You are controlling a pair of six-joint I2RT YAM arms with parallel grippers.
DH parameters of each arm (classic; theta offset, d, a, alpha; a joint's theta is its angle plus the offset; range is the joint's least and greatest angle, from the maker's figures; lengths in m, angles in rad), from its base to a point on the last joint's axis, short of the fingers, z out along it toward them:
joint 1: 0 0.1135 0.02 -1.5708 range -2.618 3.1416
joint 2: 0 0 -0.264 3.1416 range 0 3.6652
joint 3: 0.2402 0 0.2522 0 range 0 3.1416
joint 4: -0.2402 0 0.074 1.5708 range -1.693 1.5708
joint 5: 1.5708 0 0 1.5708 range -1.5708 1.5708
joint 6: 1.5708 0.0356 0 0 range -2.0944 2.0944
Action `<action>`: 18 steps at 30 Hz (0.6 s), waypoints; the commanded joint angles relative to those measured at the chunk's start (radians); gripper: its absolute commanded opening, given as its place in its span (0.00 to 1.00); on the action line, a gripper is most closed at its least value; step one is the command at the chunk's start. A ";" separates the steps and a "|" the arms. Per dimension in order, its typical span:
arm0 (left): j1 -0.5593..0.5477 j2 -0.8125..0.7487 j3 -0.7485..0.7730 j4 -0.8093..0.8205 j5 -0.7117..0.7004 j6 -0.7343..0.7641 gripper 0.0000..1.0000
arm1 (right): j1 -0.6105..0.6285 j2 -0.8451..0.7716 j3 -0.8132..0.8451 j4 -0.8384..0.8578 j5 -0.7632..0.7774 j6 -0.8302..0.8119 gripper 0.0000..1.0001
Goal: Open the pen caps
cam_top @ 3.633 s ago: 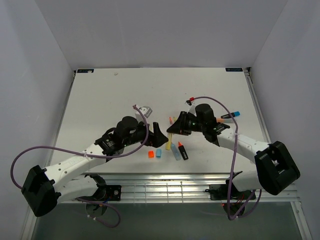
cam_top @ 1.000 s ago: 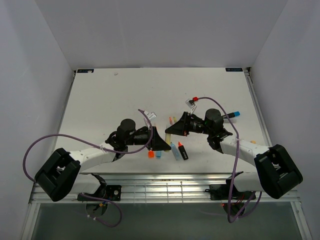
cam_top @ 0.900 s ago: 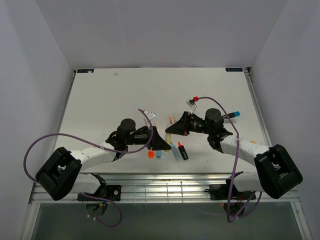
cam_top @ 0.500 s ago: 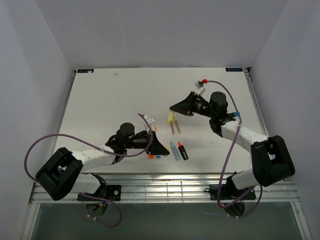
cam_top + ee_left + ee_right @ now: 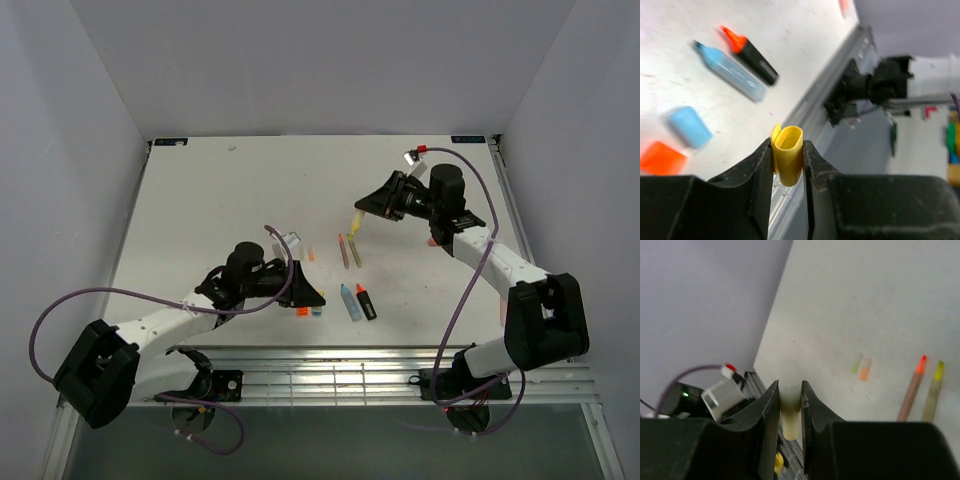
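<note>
The white table holds all the things. The left claw is low, near the front edge. It is pinched tight on a yellow cap, and we can see into the cap's open end. The right claw is up over the far right side. It is squeezed on a pale barrel.

A blue marker and a black marker with an orange tip lie side by side. Two thin pens lie together between the claws. A blue cap and an orange cap sit next to each other by the left claw. Two tiny caps lie side by side near the pens.
</note>
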State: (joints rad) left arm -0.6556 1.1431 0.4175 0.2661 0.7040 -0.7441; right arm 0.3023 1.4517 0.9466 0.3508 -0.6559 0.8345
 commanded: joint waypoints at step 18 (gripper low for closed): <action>0.031 -0.052 0.031 -0.604 -0.658 0.011 0.00 | -0.005 -0.168 -0.249 -0.768 0.147 -0.566 0.08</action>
State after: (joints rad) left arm -0.6254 1.1038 0.4755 -0.3767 0.0174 -0.7158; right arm 0.3012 1.2537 0.7086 -0.3744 -0.4965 0.3462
